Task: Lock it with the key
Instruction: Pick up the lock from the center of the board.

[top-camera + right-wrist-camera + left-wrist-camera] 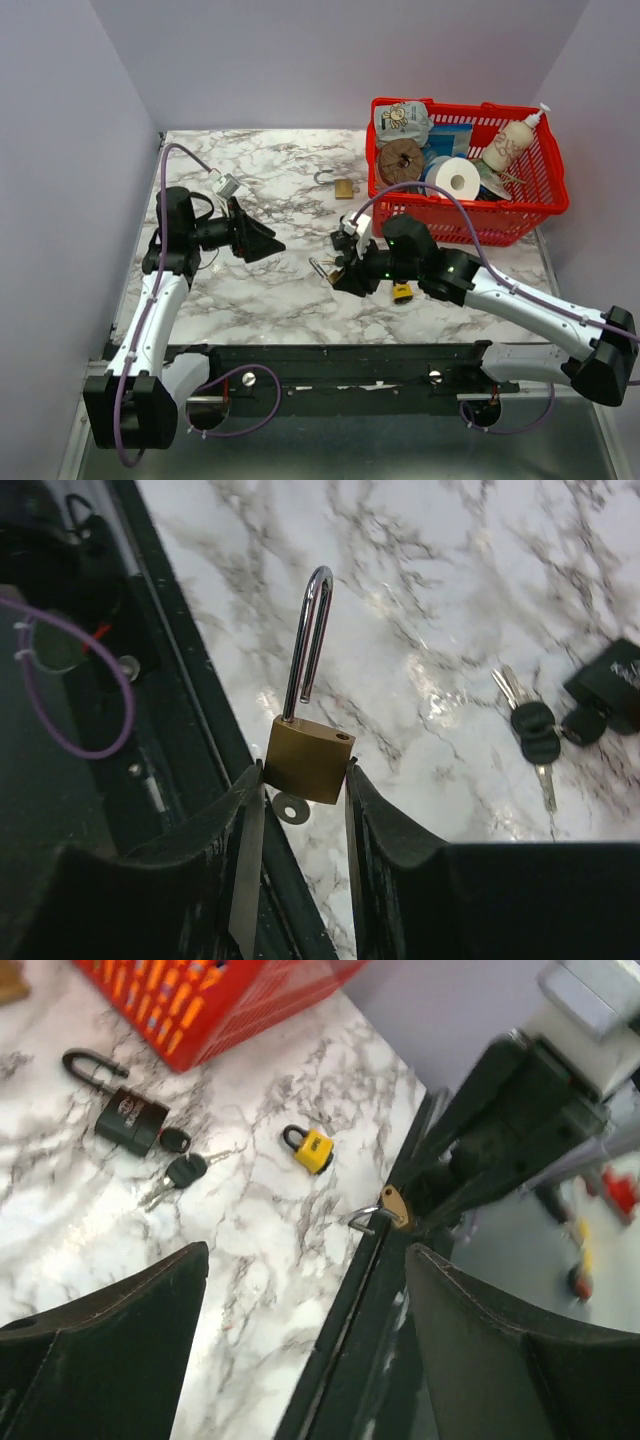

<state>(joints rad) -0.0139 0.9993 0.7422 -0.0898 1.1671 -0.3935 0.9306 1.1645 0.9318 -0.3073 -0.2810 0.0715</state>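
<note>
Top view: the left claw [262,240] sits at the left centre of the table [260,180], jaws spread and empty, aimed toward the middle, probably ready to help. The right claw [345,272] is at the centre, clenched on a brass lock [338,270] that it lifts off the marble. A spare lock [345,187] lies by the basket [520,215] at the upper right. A yellow lock [402,292] lies just beside the right arm.

Left wrist view: the left claw [305,1350] gapes wide with nothing between its fingers. A black lock [130,1120] and keys [180,1165] lie at the upper left, the yellow lock [312,1150] at the centre. The held brass lock [395,1208] shows small at centre right.

Right wrist view: the right claw [303,790] pinches the brass lock [308,760] by its narrow sides, with the shackle [310,630] up and sprung open, so it can be pushed home. A small round metal piece [290,808] shows under the body; it may be a key head, but I cannot tell. The keys [530,730] lie at the right, beside the black lock [610,685].
</note>
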